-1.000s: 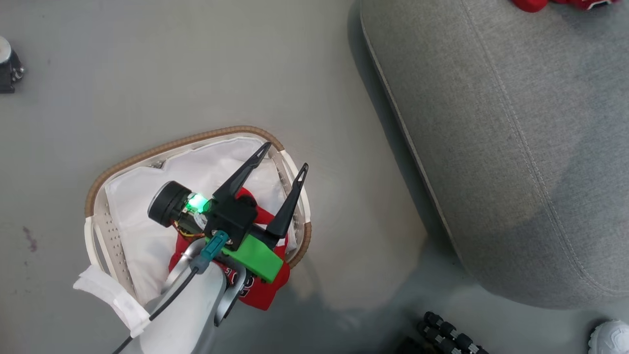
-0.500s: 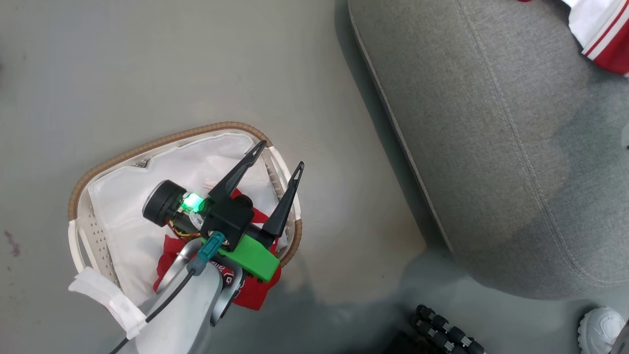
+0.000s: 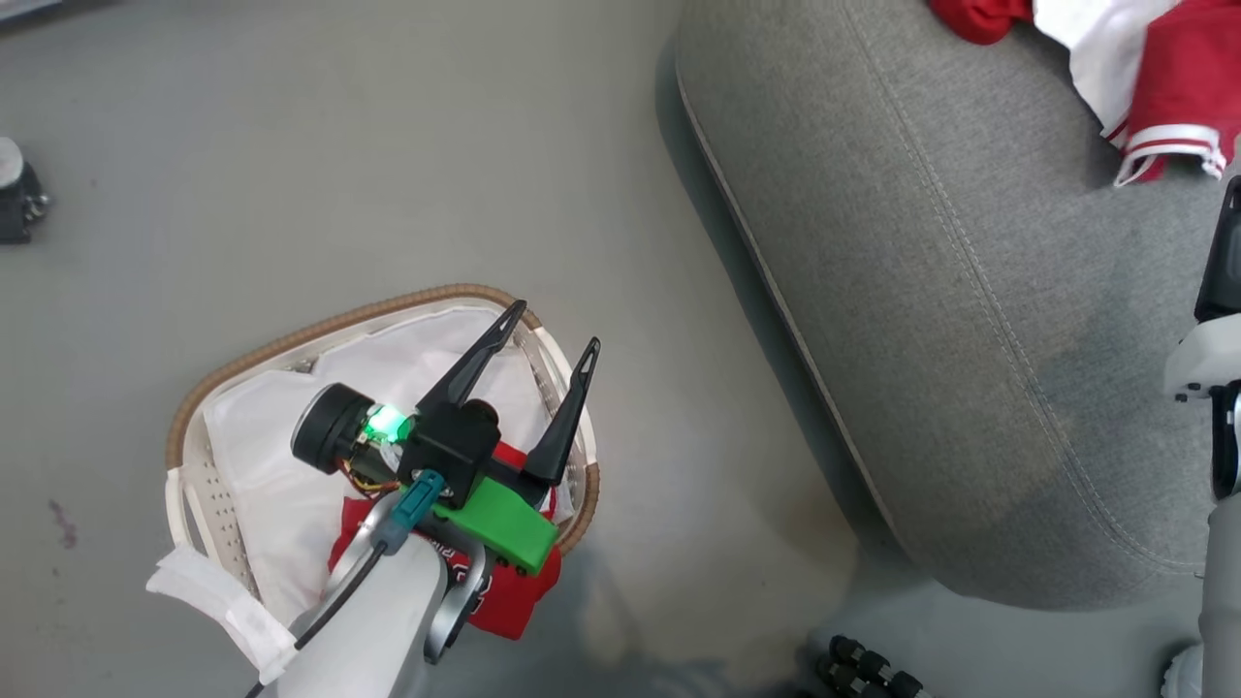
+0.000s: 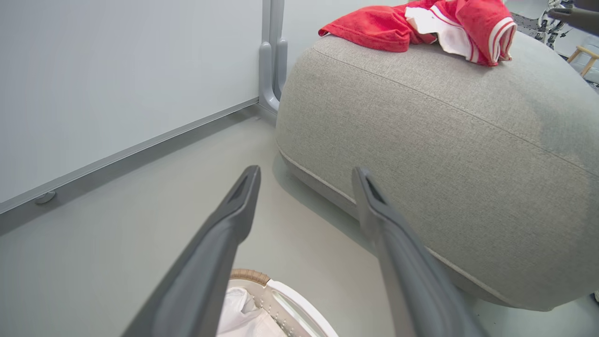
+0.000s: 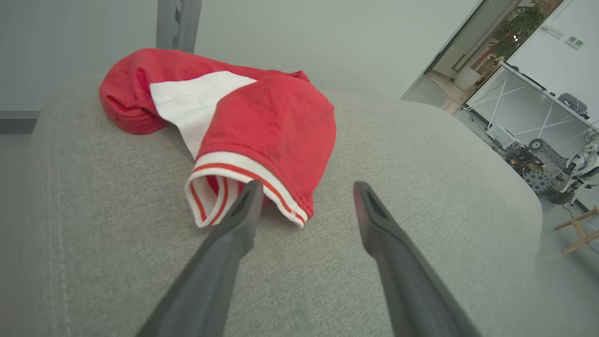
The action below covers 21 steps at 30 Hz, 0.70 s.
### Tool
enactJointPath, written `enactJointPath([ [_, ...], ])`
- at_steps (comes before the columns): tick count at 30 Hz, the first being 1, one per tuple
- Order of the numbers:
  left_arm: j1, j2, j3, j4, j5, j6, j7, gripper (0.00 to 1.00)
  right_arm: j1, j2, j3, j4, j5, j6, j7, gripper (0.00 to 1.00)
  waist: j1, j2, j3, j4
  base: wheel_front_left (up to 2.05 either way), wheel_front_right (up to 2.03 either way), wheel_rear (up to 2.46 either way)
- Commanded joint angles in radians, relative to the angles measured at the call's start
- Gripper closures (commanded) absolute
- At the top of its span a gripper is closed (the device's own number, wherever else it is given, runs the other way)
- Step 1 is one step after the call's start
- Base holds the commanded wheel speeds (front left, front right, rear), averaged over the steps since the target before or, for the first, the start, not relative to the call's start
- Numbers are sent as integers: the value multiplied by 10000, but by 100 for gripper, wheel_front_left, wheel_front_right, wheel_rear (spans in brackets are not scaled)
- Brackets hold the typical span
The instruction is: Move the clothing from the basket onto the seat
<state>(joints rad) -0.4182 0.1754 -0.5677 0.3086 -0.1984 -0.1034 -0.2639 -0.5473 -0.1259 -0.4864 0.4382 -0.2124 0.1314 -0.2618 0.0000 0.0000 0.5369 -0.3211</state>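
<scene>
L gripper (image 3: 553, 330): fingers spread wide, nothing between them. Sits above the basket (image 3: 320, 320) at its seat-side end, tips aimed out over the rim twd the seat (image 3: 970, 291). In the L wrist view the gripper (image 4: 306, 172) shows the same gap. Basket rim (image 4: 281, 299) is low between the fingers, seat (image 4: 444, 140) ahead and to the right.

Red garment (image 3: 514, 596) in basket: lies under the L wrist and forearm, back of the fingertips on the robot's side, not between the fingers. Its near edge seems to lap over the basket's near rim. The arm hides most of it, so contact w/ gripper cannot be told. White lining (image 3: 262, 456) covers the rest of the basket interior. Basket stands on grey floor (image 3: 291, 145), near the seat but apart from it.

R gripper (image 5: 307, 185): fingers spread, empty, low over the seat (image 5: 421, 187).

Red/white garment (image 5: 262, 121) lies crumpled on the seat top, just ahead of the R fingertips, striped hem nearest. One fingertip overlaps the hem in that view; touching or not, cannot tell. Same garment (image 3: 1173, 87) shows at the seat's far end in head view, and (image 4: 421, 23) in the L wrist view, well away from the L gripper.
</scene>
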Motion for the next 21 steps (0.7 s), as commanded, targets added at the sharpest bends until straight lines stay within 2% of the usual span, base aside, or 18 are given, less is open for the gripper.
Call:
enactJointPath([
  [1,160,-54,74,6,-114,51,-7,0,205,-66,10,-157,88,-14,-48,0,0,0,-446,120,0,0,0],
  [12,706,-678,790,9,-352,42,-9,0,279,-356,1035,-819,210,-14,-48,0,0,0,-2226,1165,0,0,0],
  [21,1811,-1065,2190,-59,-612,287,-9,0,615,200,2319,-335,820,-14,-48,0,0,0,-3596,2093,0,0,0],
])
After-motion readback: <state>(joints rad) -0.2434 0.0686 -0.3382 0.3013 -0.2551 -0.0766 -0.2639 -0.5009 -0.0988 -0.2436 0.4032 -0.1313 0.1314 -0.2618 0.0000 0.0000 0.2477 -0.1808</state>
